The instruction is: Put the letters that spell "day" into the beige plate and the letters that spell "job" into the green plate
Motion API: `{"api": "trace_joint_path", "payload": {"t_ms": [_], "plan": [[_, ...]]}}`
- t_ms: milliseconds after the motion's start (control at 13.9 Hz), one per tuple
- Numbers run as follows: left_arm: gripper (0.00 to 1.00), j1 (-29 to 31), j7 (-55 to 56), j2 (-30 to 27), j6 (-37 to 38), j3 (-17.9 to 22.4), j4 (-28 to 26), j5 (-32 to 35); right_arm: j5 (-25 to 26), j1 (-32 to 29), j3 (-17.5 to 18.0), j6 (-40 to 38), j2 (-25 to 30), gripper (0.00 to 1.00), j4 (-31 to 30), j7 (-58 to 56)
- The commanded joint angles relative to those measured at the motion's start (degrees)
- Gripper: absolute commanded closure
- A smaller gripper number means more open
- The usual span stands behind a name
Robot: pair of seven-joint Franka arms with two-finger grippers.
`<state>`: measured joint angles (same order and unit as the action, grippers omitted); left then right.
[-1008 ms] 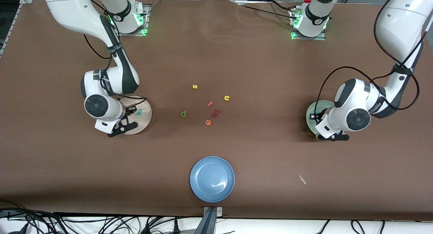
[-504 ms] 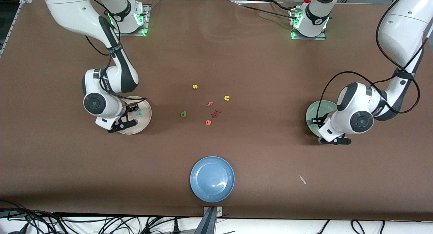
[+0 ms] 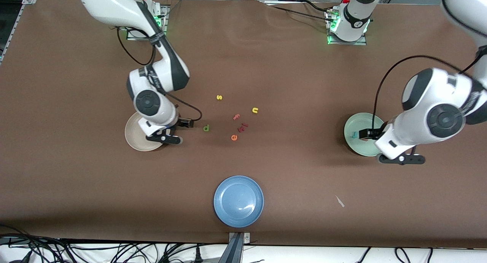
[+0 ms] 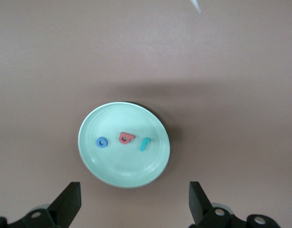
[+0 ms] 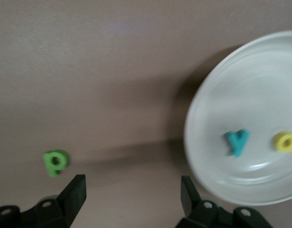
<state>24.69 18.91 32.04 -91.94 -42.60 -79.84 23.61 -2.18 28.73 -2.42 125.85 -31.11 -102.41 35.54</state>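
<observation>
L wrist view alone shows 3 letters in green plate (image 4: 124, 145): blue o (image 4: 102, 142), red b (image 4: 125, 137), teal j (image 4: 145, 144). Left gripper (image 4: 132, 199) hangs above, fingers apart, empty.

R wrist view: teal y (image 5: 237, 141) and yellow a (image 5: 284, 141) in beige plate (image 5: 245, 95); green d (image 3: 206, 128) on table at plate's 3 o'clock in front view. Right gripper (image 5: 133, 194) over plate edge, fingers apart, empty.

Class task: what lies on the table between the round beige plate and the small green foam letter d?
Nothing: the right wrist view shows bare brown table between the beige plate and green d.
</observation>
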Motion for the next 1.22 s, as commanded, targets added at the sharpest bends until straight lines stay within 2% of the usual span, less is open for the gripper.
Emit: {"api": "trace_joint_path", "payload": {"t_ms": [0, 144, 504, 648, 792, 1080, 1152], "plan": [[0.0, 0.3, -0.8, 0.9, 5.4, -2.6, 7.2, -1.8, -1.0, 2.4, -0.3, 2.7, -3.1, 0.12, 2.1, 6.6], [0.0, 0.0, -0.8, 1.0, 7.3, -3.4, 10.3, -1.8, -1.9, 4.2, -0.3, 5.4, -4.5, 0.16, 2.1, 9.9], [0.0, 0.2, -5.5, 1.0, 7.4, -3.5, 10.7, -1.6, -1.9, 6.3, -0.3, 10.6, -7.0, 0.16, 2.2, 13.4], [0.0, -0.2, -7.8, 1.0, 7.3, -3.4, 10.8, -1.5, -1.9, 6.7, -0.3, 11.3, -7.9, 0.23, 2.2, 13.3], [0.0, -0.6, -7.5, 1.4, 6.8, -3.2, 12.7, -1.6, -1.8, 7.2, -0.3, 13.7, -8.8, 0.26, 2.2, 13.4], [0.0, -0.3, -8.0, 1.3, 6.8, -3.3, 12.8, -1.4, -1.8, 7.5, -0.3, 14.0, -8.8, 0.83, 2.4, 13.1], [0.0, -0.3, -8.2, 1.3, 6.8, -3.3, 12.8, -1.5, -1.7, 7.5, -0.4, 14.0, -8.6, 0.91, 2.7, 13.1]]}}
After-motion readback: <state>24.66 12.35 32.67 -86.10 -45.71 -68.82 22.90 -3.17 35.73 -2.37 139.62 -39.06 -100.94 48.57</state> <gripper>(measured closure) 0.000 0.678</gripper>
